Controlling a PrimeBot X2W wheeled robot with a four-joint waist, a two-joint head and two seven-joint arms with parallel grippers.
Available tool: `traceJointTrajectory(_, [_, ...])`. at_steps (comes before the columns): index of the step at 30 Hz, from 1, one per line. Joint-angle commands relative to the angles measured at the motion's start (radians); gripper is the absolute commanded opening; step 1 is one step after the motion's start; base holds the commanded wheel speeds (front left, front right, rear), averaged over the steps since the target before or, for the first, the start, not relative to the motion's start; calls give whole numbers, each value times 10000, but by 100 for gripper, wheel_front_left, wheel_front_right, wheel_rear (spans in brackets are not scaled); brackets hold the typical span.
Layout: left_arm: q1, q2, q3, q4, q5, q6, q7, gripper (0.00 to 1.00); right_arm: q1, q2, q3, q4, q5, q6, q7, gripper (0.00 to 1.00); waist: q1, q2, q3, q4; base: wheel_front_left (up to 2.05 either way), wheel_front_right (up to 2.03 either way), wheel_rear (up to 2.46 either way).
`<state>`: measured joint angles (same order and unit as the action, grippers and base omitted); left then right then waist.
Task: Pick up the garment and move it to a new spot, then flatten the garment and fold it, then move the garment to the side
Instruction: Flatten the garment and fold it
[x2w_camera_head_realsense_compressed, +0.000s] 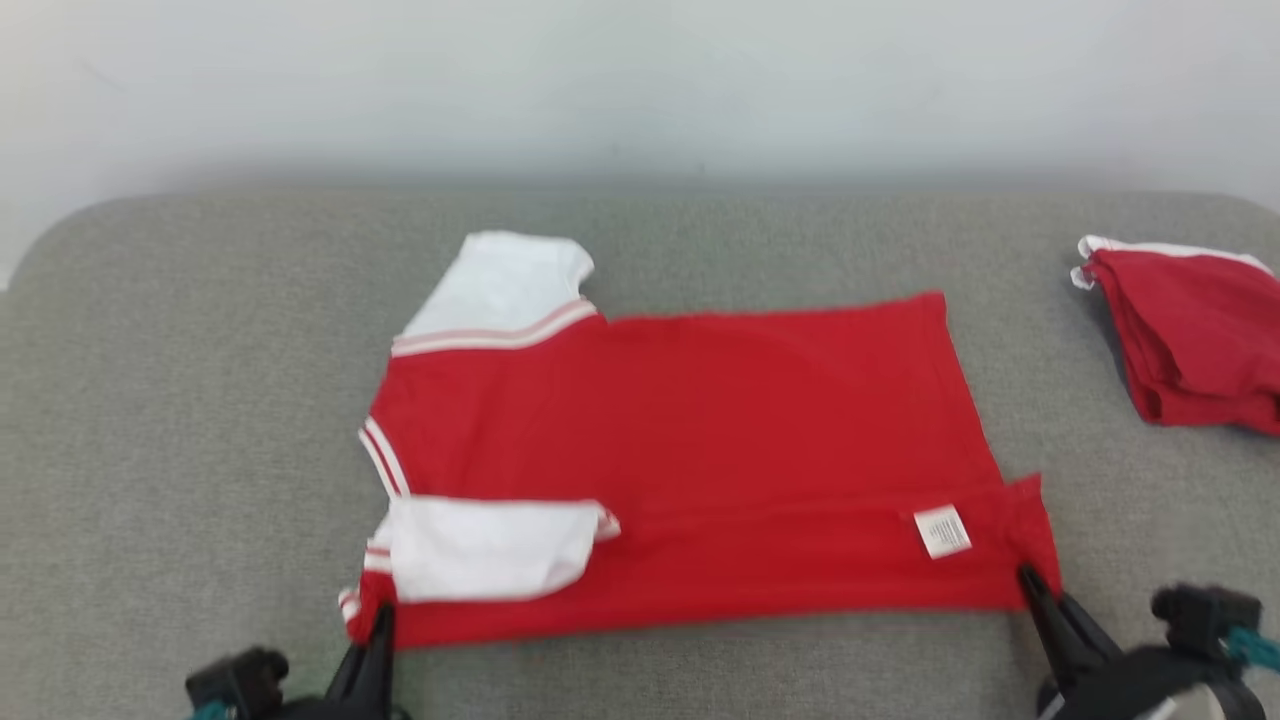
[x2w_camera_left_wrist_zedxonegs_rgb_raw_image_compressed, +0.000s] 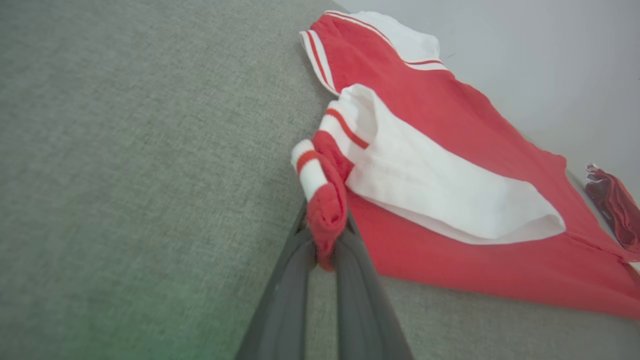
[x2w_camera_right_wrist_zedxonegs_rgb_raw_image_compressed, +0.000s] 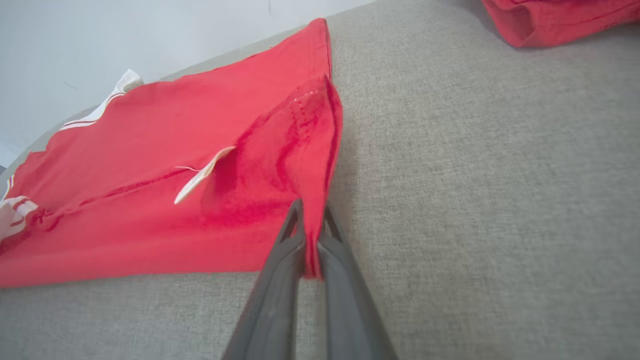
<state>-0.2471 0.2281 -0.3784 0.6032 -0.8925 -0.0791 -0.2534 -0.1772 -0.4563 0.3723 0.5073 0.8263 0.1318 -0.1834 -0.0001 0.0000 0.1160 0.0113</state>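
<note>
The garment (x2w_camera_head_realsense_compressed: 700, 440) is a red shirt with white sleeves, lying flat on the grey cushion with its collar end to the left and its near strip folded over. My left gripper (x2w_camera_head_realsense_compressed: 378, 615) is shut on the garment's near left corner (x2w_camera_left_wrist_zedxonegs_rgb_raw_image_compressed: 325, 210), which bunches between the fingers (x2w_camera_left_wrist_zedxonegs_rgb_raw_image_compressed: 290, 280). My right gripper (x2w_camera_head_realsense_compressed: 1025, 578) is shut on the near right hem corner (x2w_camera_right_wrist_zedxonegs_rgb_raw_image_compressed: 312, 235), next to a white label (x2w_camera_right_wrist_zedxonegs_rgb_raw_image_compressed: 202, 175). The cloth there lifts slightly off the cushion.
A second red garment (x2w_camera_head_realsense_compressed: 1195, 335), folded, lies at the far right of the cushion (x2w_camera_head_realsense_compressed: 200, 400); it also appears as a red pile (x2w_camera_right_wrist_zedxonegs_rgb_raw_image_compressed: 555, 17) in the right wrist view. A pale wall (x2w_camera_head_realsense_compressed: 640, 80) rises behind the cushion.
</note>
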Motion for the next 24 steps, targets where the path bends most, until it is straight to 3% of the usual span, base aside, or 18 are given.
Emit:
traceJointTrajectory(1, [511,208,105,-282,-99,137,22,0,536,-128,-233,-231,78,-21,90,0,1,0,-283,155,0,0,0])
traceJointTrajectory(6, [1443,351,70,-1205,-186,452,200,0,1595,-141,-792,-963,-79,-22,405,0,1,0,-367,228,0,0,0])
traceJointTrajectory(14, [2456,476,265,-2425,-267,1027,138,0,3008,583,-2059,-2107,-736,-22,1101,0,1,0,-321,217,0,0,0])
traceJointTrajectory(15, [2511,472,283,-2483,-228,1086,114,13,3071,682,-2187,-2192,-853,-22,1201,0,1,0,-311,207,0,0,0])
traceJointTrajectory(16, [2519,495,296,-2515,-116,1144,84,38,3088,783,-2350,-2250,-950,-22,1256,0,1,0,-302,204,0,0,0])
traceJointTrajectory(17, [2516,509,315,-2576,-10,1188,44,96,3127,875,-2483,-2331,-1072,-22,1326,37,1,0,-300,201,0,0,0])
traceJointTrajectory(18, [2536,493,335,-2627,42,1219,17,100,3170,966,-2601,-2417,-1204,-22,1367,54,1,0,-301,202,0,0,0])
traceJointTrajectory(19, [2576,441,366,-2656,51,1223,0,100,3211,1067,-2740,-2480,-1302,-21,1394,100,1,0,-309,203,0,0,0])
traceJointTrajectory(24, [2736,225,790,-2875,233,1138,-111,100,3185,1487,-3204,-2774,-1810,-21,1298,100,1,0,-389,213,0,0,0])
